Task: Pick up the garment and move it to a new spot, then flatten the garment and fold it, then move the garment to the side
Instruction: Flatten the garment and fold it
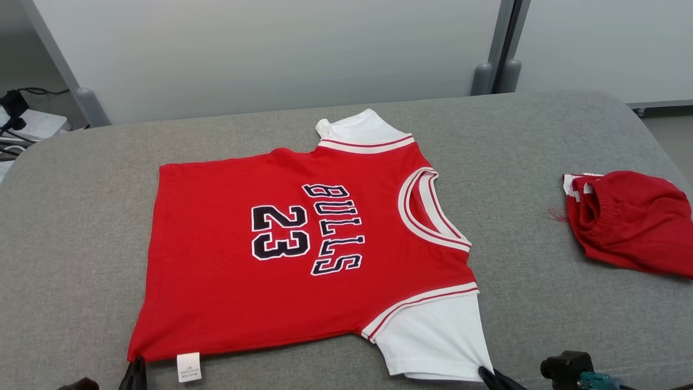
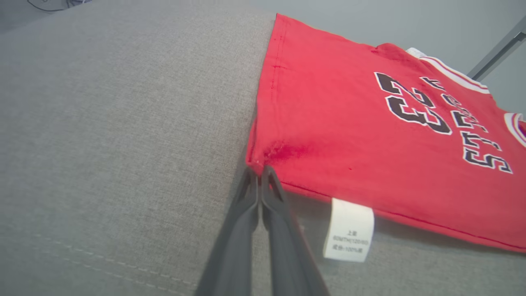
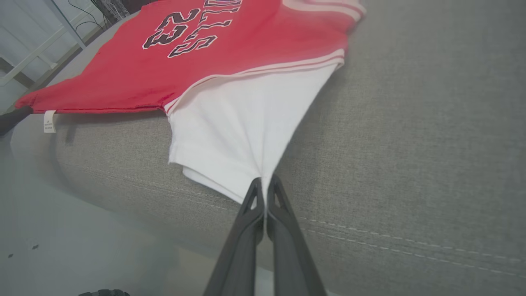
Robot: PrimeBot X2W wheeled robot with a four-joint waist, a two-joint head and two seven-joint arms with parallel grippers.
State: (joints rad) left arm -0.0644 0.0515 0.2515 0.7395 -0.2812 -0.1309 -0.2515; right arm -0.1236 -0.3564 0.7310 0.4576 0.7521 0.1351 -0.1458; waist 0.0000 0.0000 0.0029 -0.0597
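The garment (image 1: 303, 254) is a red jersey with white sleeves, "BULLS 23" in black, spread flat on the grey cushioned surface (image 1: 81, 216) with its collar to the right. My left gripper (image 1: 135, 364) is shut on the jersey's near-left hem corner (image 2: 258, 167), close to a white care label (image 2: 349, 230). At the near right, my right gripper (image 1: 483, 371) is shut on the tip of the near white sleeve (image 3: 246, 135), which is pulled taut to a point between the fingers (image 3: 250, 201).
A second red piece of clothing (image 1: 631, 219) lies bunched at the surface's right edge. A grey wall panel (image 1: 270, 49) stands behind, with cables and a power strip (image 1: 27, 122) at the far left. The cushion's front edge drops away just under both grippers.
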